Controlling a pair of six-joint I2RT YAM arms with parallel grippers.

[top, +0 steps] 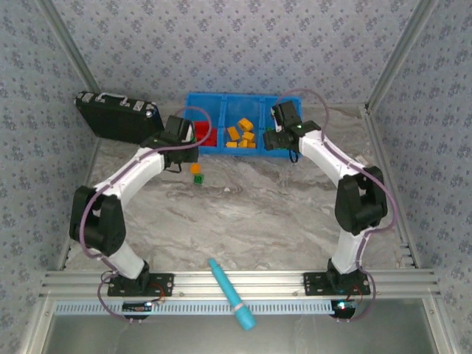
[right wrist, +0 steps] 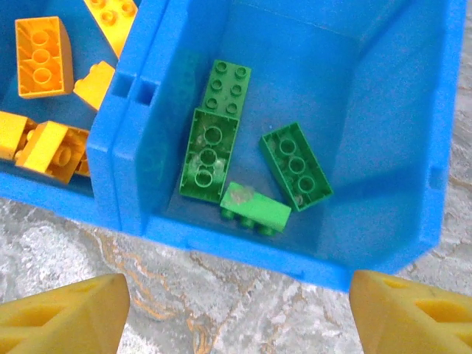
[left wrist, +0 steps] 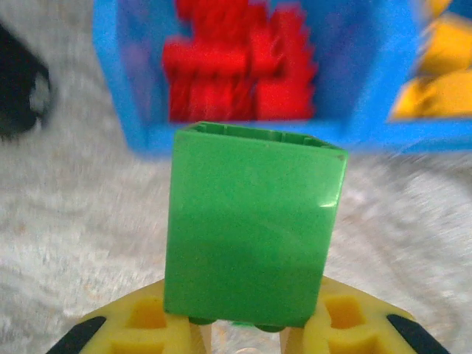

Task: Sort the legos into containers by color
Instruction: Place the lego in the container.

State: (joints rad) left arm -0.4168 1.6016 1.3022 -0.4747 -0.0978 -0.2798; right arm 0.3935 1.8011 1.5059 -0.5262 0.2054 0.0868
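While left gripper [left wrist: 237, 335] pinches the small green plastic lego brick [left wrist: 251, 228] by its flat sides near the bright blue plastic bin [left wrist: 369, 133], it looks light, rigid, slick; right gripper [right wrist: 237, 310] jaws spread.

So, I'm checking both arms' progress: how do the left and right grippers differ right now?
The left gripper is shut on a green brick; the right gripper is open and empty. The left faces the red-brick compartment; the right hangs by the green-brick compartment. Both have yellow fingers.
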